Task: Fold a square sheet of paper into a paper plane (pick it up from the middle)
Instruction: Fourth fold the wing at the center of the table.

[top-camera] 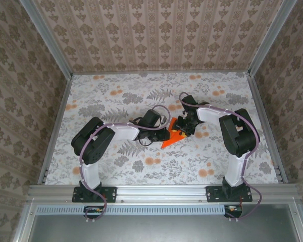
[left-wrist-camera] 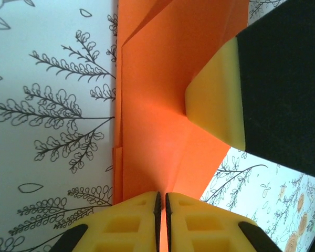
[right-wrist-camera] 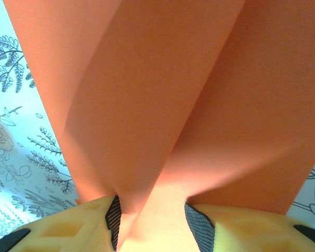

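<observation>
Only the left (left-wrist-camera: 161, 223) gripper, not the right (right-wrist-camera: 149, 220), clamps the creased vivid-orange paper wedge (top-camera: 172, 138); press each fold evenly without tugging apart.

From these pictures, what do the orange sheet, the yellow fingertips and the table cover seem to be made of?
The orange sheet looks like thin matte paper: it shows sharp creases and layered folded edges. The left pincer's fingertips seem to be soft yellow foam or rubber, moulded with square recesses, without gloss. The table cover may be smooth printed cloth or vinyl with a leaf pattern; which one I cannot tell.
</observation>
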Motion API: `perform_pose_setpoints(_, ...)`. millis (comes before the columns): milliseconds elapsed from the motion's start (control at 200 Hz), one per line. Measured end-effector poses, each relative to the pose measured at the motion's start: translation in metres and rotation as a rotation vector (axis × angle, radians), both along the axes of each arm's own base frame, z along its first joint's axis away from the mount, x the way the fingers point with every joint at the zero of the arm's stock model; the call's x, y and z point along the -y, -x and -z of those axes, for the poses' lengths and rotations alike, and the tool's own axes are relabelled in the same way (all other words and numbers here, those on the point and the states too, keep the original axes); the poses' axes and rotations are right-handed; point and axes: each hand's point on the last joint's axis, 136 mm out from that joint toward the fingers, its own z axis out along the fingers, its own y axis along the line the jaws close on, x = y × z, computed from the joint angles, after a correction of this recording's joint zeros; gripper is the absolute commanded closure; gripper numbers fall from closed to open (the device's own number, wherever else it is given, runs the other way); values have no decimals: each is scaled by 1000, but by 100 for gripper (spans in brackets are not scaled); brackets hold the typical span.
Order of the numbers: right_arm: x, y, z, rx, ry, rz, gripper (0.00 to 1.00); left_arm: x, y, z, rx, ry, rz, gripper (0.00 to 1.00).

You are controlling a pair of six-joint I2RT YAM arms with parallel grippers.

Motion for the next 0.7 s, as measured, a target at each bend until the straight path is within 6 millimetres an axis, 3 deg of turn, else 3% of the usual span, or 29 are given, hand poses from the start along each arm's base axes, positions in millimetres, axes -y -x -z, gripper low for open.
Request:
perform_pose_setpoints(400, 1, 0, 0, 1, 9, -1, 53, -2, 2, 7, -25, -25, 0, 87)
perform_pose_setpoints(700, 0, 0, 0, 3, 12, -3, 52, -4, 2, 8, -49, -49, -3, 95)
